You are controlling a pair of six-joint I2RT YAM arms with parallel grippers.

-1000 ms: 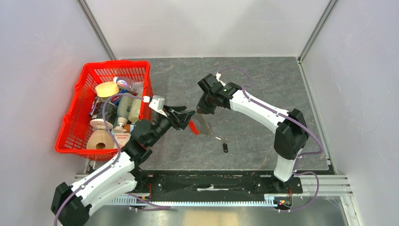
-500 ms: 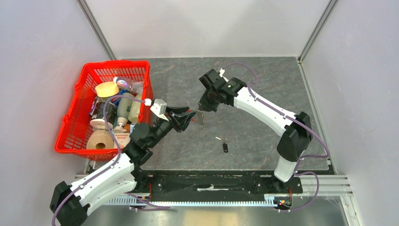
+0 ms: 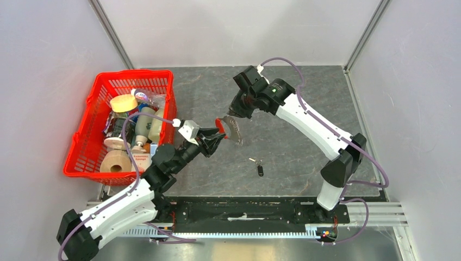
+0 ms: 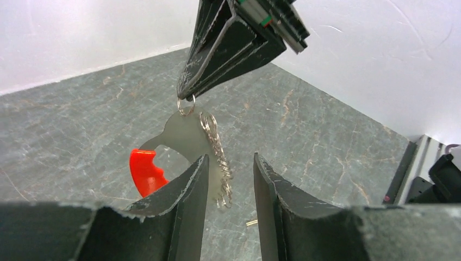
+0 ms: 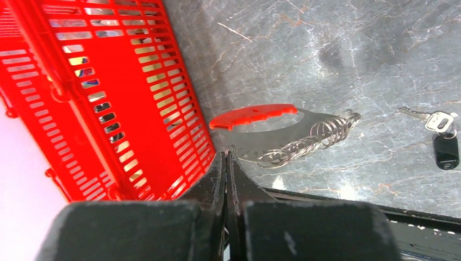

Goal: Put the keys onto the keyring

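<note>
My right gripper [image 3: 232,113] is shut on a small ring at the top of the keyring [image 3: 234,129], which hangs in the air above the table. It is a grey metal plate edged with a row of small rings [image 5: 304,142] and a red curved strip [image 4: 144,171]. My left gripper [image 4: 231,157] stands open. The keyring's lower end [image 4: 217,163] hangs beyond its fingertips, close to the left finger. The keys [image 3: 259,167], a small silver key with a black fob [image 5: 446,151], lie on the table below, apart from both grippers.
A red basket [image 3: 87,130] full of bottles and rolls stands at the left; its wall [image 5: 108,81] fills the left of the right wrist view. White walls close the table at the back and on both sides.
The right arm has raised the keyring and carried it farther back. My left gripper has barely moved, and its jaws have narrowed.
</note>
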